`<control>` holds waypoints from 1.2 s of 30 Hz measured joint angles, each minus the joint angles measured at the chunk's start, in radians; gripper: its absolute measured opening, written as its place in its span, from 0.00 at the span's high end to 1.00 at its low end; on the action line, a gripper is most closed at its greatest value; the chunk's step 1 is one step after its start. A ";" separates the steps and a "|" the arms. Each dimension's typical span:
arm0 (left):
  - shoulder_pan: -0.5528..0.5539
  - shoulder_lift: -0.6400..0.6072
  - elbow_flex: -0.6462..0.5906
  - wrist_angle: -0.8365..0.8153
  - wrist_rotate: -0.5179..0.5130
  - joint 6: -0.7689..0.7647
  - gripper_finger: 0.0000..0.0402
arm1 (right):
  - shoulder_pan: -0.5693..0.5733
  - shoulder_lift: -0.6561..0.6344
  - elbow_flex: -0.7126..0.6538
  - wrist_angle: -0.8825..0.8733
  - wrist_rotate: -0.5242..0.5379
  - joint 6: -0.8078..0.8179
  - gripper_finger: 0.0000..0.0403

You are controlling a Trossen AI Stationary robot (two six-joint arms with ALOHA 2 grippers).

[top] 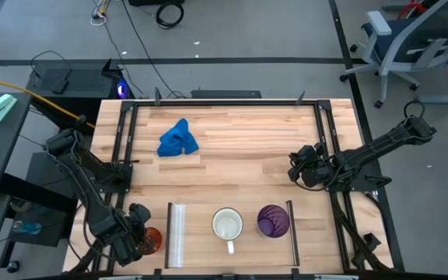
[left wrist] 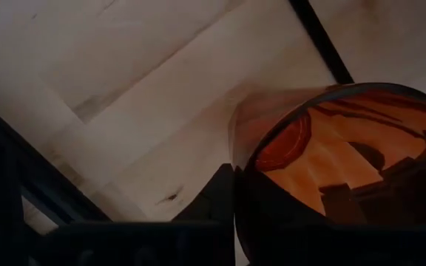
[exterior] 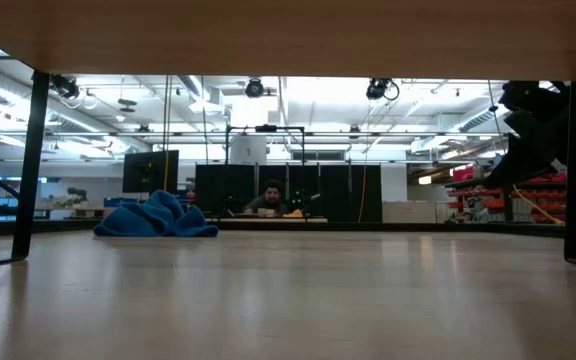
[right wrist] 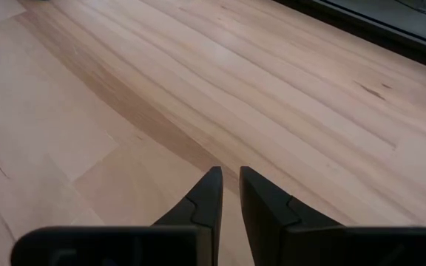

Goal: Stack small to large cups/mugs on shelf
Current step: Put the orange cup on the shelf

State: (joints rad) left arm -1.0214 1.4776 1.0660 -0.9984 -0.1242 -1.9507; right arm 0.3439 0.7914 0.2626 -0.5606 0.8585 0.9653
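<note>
Wooden surface (top: 232, 148) holds a crumpled blue cloth (top: 177, 140) at ten o'clock. At seven o'clock the left gripper (top: 140, 243) has its jaws squeezed on the small see-through orange cup (left wrist: 339, 162), beside the flat light-wood shelf (top: 232, 233) with the white handled mug (top: 227, 225) and see-through purple tumbler (top: 273, 221). At three o'clock the right gripper (right wrist: 228, 193) waits, jaws nearly together, holding nothing.

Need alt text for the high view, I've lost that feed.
The left gripper is shut on the orange cup at the table's near left corner, beside the shelf holding the white mug and purple tumbler. The right gripper hovers empty at right; blue cloth lies farther back.
</note>
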 joint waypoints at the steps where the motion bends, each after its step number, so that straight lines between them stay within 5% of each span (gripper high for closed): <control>1: 0.000 0.000 0.000 -0.001 0.000 0.000 0.96 | 0.000 0.000 0.000 0.000 0.000 0.000 0.86; 13: 0.013 -0.086 0.000 -0.303 0.040 -0.057 0.97 | 0.000 0.000 0.000 0.000 0.000 0.000 0.86; 20: 0.119 -0.175 0.000 -0.462 0.010 -0.038 0.97 | 0.000 0.000 0.000 0.000 0.000 0.000 0.86; 27: 0.323 -0.265 0.000 -0.503 -0.118 0.191 0.97 | 0.000 0.000 0.000 0.000 -0.001 0.000 0.86; 36: 0.697 -0.328 0.001 -0.435 -0.134 0.612 0.97 | 0.000 0.000 0.000 0.000 -0.003 0.000 0.86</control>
State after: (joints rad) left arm -0.3246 1.1499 1.0668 -1.4330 -0.2577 -1.3385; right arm 0.3439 0.7914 0.2626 -0.5605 0.8551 0.9650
